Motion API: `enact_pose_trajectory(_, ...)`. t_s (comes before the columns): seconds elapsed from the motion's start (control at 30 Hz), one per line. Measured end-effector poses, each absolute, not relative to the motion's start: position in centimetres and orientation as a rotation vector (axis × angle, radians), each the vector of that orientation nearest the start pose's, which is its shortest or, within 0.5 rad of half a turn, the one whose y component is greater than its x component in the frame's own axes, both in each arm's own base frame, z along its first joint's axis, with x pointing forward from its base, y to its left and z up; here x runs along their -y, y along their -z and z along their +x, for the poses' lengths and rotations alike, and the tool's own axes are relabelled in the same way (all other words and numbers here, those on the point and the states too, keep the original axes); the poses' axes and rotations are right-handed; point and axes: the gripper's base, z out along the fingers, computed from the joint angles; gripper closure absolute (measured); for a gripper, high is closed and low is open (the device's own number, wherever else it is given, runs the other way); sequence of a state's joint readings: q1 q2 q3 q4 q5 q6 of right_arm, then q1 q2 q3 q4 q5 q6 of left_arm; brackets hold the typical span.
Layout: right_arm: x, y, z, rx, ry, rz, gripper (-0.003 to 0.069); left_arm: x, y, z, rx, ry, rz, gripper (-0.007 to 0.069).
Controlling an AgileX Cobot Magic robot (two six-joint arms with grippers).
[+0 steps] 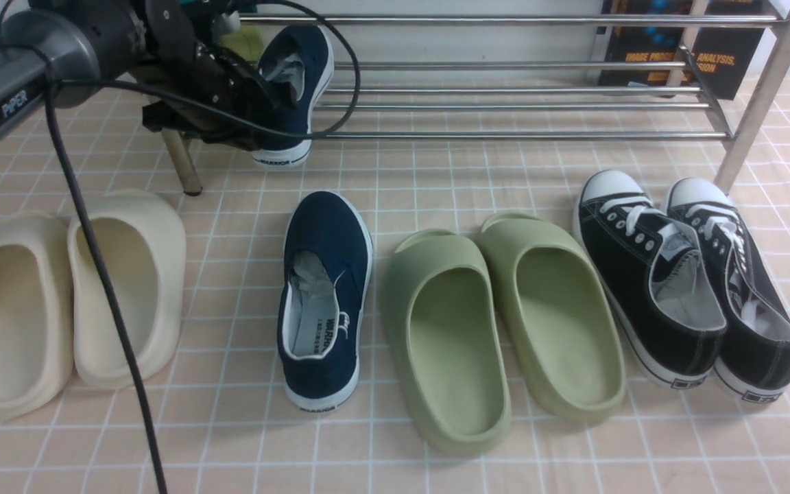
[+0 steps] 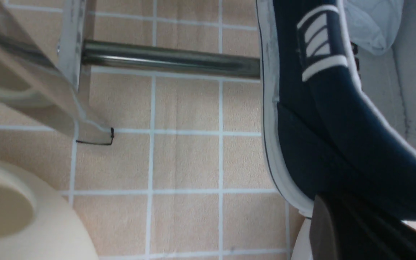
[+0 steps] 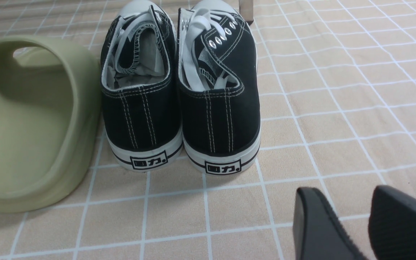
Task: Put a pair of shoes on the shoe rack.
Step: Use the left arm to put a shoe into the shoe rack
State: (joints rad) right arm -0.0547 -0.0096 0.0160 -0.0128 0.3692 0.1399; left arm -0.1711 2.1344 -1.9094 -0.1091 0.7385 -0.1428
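One navy slip-on shoe leans steeply at the left end of the steel shoe rack, toe up and heel hanging below the front bar. My left gripper is shut on that shoe's side wall near the collar; a dark finger overlaps it. The other navy shoe lies flat on the tiled floor, toe toward the rack. My right gripper is open over bare tiles, to the right of the black sneakers, and does not appear in the front view.
Cream slides lie at the left, green slides in the middle and black lace-up sneakers at the right. A rack leg stands beside the held shoe. A dark box sits behind the rack. My left arm's cable hangs over the cream slides.
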Motion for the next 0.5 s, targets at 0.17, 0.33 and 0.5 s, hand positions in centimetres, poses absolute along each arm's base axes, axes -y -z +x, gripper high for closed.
enact_pose_trajectory(0.17,0.3,-17.5,5.3,-1.851,-0.047,0.173,0.042,9.0,-26.1,49.9,-2.454,0.229,-0.049,0.062)
enact_pose_trajectory(0.33,0.3,-17.5,5.3,-1.851,-0.047,0.173,0.042,9.0,-27.4,49.7,-2.45,0.233,-0.054,0.062)
enact_pose_trajectory(0.5,0.3,-17.5,5.3,-1.851,-0.047,0.173,0.0419,8.6,-33.1,47.0,-2.421,0.219,0.024,0.062)
